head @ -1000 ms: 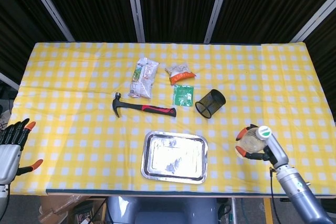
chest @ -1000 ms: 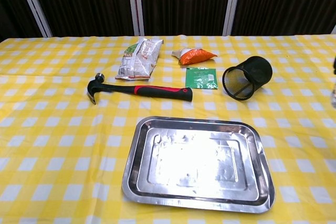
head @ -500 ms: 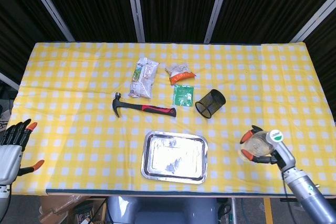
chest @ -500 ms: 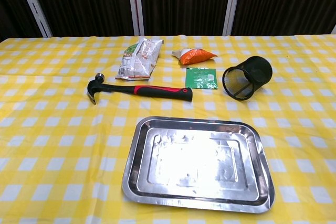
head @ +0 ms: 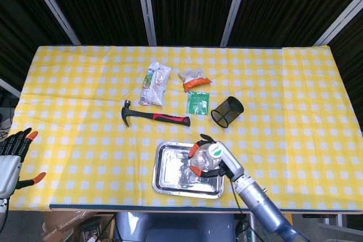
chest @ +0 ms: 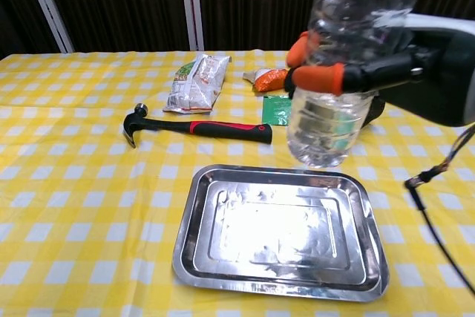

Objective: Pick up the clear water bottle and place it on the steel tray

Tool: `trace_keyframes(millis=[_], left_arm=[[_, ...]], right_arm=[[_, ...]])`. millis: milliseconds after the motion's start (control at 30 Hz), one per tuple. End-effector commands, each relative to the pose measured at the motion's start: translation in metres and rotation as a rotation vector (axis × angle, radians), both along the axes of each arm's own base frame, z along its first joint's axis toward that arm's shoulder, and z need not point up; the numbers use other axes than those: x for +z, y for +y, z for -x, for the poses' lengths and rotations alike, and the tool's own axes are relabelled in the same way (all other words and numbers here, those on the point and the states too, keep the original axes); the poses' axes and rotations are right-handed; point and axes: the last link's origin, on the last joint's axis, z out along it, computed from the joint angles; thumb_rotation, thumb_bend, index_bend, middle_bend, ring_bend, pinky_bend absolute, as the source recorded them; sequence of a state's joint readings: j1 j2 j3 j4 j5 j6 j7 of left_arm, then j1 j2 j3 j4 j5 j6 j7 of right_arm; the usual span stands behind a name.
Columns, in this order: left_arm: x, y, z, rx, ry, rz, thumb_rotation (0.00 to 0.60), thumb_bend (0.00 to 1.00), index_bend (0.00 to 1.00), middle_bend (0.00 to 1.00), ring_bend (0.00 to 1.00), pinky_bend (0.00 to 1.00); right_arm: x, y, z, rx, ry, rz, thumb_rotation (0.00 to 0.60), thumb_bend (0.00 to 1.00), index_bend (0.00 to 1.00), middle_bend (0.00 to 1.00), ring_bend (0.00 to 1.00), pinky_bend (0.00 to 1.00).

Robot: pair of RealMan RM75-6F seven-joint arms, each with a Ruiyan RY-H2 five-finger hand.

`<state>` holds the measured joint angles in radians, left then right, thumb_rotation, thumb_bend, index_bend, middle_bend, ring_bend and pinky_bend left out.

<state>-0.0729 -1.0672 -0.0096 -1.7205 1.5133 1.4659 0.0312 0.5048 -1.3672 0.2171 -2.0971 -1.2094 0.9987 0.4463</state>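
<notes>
My right hand [head: 211,160] [chest: 371,72] grips the clear water bottle [head: 205,160] [chest: 341,64] upright, orange-tipped fingers wrapped round its middle. The bottle hangs in the air above the right part of the steel tray [head: 170,179] [chest: 223,257], its base clear of the tray floor in the chest view. Its green-and-white cap [head: 213,150] shows in the head view. My left hand [head: 14,160] waits off the table's left edge, fingers spread, holding nothing.
Behind the tray lie a red-handled hammer [head: 154,117] [chest: 194,127], a black mesh cup [head: 227,111] on its side, a green packet [head: 198,102] [chest: 276,110], an orange snack bag [head: 194,79] [chest: 272,79] and a white snack bag [head: 155,84] [chest: 194,83].
My right hand carried the bottle leftwards from the table's right front corner to above the tray, entering the chest view. The left hand stayed put.
</notes>
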Motion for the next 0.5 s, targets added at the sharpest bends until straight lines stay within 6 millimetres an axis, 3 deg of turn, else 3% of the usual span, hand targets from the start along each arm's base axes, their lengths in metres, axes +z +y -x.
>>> trace_keyframes(millis=[33,267,500], left_arm=[[0.002,0.0,0.001,0.005,-0.002,-0.001,0.6,0.16,0.05,0.0,0.0,0.0],[0.002,-0.001,0.001,0.009,0.002,-0.001,0.6,0.16,0.05,0.0,0.0,0.0],[-0.005,-0.001,-0.002,0.003,0.022,0.014,0.6,0.16,0.05,0.0,0.0,0.0]], right_arm=[[-0.007,-0.001,-0.004,-0.021,0.0,0.001,0.6,1.0,0.92,0.78,0.37,0.0],[0.023,-0.008,0.042,-0.123,0.033,0.061,0.6,1.0,0.92,0.78,0.37,0.0],[0.074,0.0,0.116,-0.218,0.143,0.137,0.6,1.0,0.92,0.78,0.37,0.0]])
